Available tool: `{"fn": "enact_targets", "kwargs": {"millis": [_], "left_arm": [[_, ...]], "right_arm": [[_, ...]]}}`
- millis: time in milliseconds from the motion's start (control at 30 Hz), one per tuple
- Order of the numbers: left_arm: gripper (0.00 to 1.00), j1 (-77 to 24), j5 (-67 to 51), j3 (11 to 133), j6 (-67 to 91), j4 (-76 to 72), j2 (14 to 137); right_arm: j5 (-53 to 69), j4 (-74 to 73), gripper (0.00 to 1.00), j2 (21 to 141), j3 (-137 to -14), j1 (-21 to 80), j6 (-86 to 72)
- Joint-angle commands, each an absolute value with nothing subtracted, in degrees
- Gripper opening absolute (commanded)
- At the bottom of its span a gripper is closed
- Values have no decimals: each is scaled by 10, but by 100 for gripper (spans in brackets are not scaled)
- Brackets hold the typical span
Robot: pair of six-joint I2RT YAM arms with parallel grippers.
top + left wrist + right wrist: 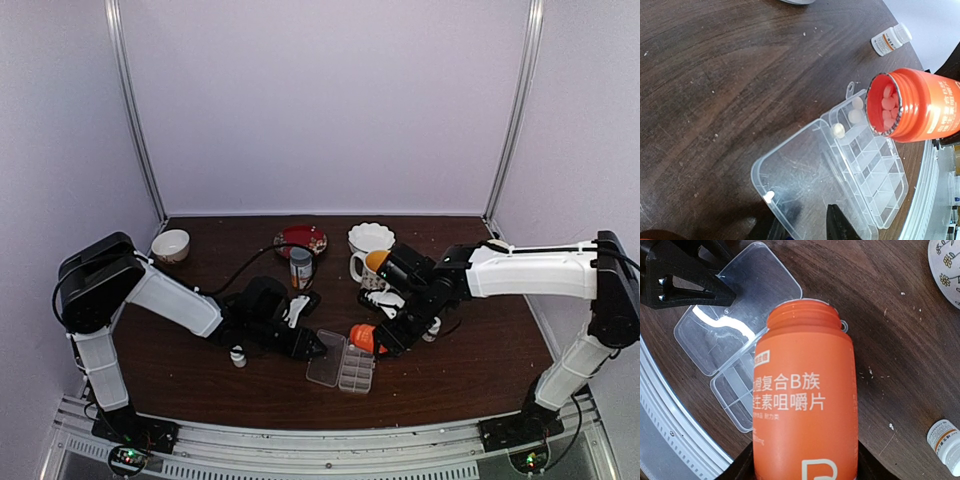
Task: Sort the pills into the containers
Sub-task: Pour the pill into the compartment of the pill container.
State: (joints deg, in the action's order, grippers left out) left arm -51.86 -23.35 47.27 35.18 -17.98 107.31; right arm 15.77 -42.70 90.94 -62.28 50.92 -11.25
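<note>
Pill box [357, 370] long axis approx near-far, lid [325, 372] flat open to L.

A dark brown wooden table [200, 385] with visible grain and pale specks forms the base of a small booth. Smooth, pale lilac-white wall panels [320, 100] close it at the back and on both sides, joined by two slanting silver metal posts [135, 110]. A ribbed aluminium rail [330, 455] runs along the near edge. The light is soft and even.

An open orange bottle [920, 105] is seen tilted at right, mouth toward the pill box [867, 220]; pills [856, 116] are held in its upper cells [875, 165], one on the lid [800, 185].
</note>
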Motion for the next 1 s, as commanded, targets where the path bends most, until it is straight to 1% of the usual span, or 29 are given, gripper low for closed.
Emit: {"fn": "enact_targets", "kwargs": {"millis": [0,33,100,133,200,267,333,367,467,500,567,600,700,833,933,967], "left_arm": [[31,-522,-233,479,344,-192,1079],[31,-523,-233,479,343,-192,1078],[32,-522,-232,476,344,-195,1077],[32,-523,-232,476,344,-195,1077],[32,-523,-231,477,344,-195,1077],[32,-523,-232,478,343,-195,1076],[32,-523,-231,477,344,-195,1077],[32,-523,-231,476,344,-195,1077],[32,-524,-232,478,343,-193,1077],[32,-523,-231,477,343,-194,1077],[32,-524,-231,478,343,-193,1077],[32,-524,-230,478,343,-194,1077],[32,-524,-231,479,342,-192,1077],[32,-524,-230,479,343,-192,1078],[32,-525,-230,479,342,-191,1075],[34,-525,-229,478,342,-190,1074]], "right_arm": [[173,-409,0,906,-633,513,-113],[160,-399,0,897,-627,514,-123],[102,-464,0,916,-661,518,-116],[104,-489,0,928,-676,519,-108],[144,-454,0,912,-662,519,-109],[124,-426,0,892,-647,519,-123],[92,-490,0,923,-676,520,-109],[103,-504,0,929,-684,520,-102],[160,-455,0,909,-658,519,-108],[152,-453,0,910,-657,520,-111],[113,-503,0,934,-678,521,-103],[118,-508,0,943,-685,521,-96],[169,-458,0,923,-663,521,-103],[162,-457,0,919,-660,520,-104],[170,-424,0,900,-636,520,-104],[173,-411,0,891,-627,519,-104]]}}
